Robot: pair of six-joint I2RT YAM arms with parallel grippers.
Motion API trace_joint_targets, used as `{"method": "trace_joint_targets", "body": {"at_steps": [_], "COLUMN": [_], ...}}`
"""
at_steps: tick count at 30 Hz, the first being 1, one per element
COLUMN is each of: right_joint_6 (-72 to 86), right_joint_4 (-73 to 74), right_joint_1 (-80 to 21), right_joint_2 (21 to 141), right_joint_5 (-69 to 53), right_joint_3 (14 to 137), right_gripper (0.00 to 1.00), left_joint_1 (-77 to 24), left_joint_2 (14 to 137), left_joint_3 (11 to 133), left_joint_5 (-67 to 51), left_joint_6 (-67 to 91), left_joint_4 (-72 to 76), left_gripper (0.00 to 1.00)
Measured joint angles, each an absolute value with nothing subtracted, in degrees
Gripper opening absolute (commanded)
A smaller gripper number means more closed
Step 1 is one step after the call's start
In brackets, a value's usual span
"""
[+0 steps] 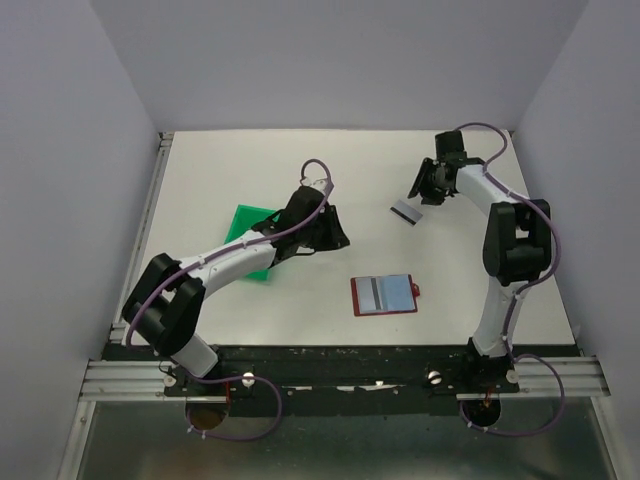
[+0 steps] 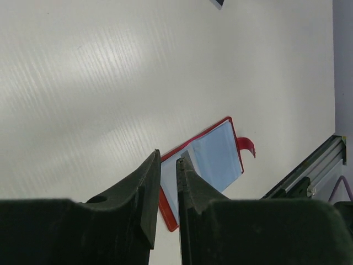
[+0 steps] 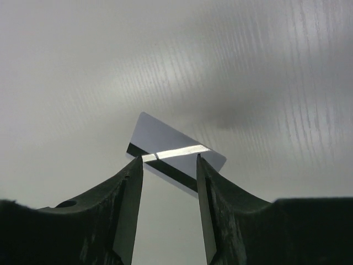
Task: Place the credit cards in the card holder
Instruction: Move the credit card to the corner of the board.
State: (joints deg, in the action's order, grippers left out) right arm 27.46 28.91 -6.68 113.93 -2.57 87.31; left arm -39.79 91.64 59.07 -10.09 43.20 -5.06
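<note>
The right gripper [image 3: 168, 159] hangs with jaws spread and empty. A credit card [image 3: 176, 157] lies flat just beyond its tips, long axis slanting across the gap. The left gripper [image 2: 167, 158], jaws nearly pressed together on nothing, hovers by the open card holder [image 2: 220, 154]. The right arm looks nearer the card.
</note>
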Motion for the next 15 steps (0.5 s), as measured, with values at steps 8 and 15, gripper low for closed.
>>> {"method": "trace_joint_targets", "body": {"at_steps": [8,15], "right_joint_6": [28.77,29.10], "right_joint_4": [29.21,29.56], "right_joint_1": [-4.93,-4.97], "right_joint_2": [119.37,122.61], "right_joint_5": [-6.66,-7.57], "right_joint_3": [88.97,94.74], "right_gripper": [0.51,0.50], "left_joint_1": [-39.75,-39.75], "left_joint_2": [87.22,87.22], "left_joint_3": [55.75,53.82], "left_joint_5": [-8.27,-7.97], "left_joint_6": [41.67,41.45], "left_joint_4": [-3.66,-3.77], "left_gripper": [0.30,0.30]}}
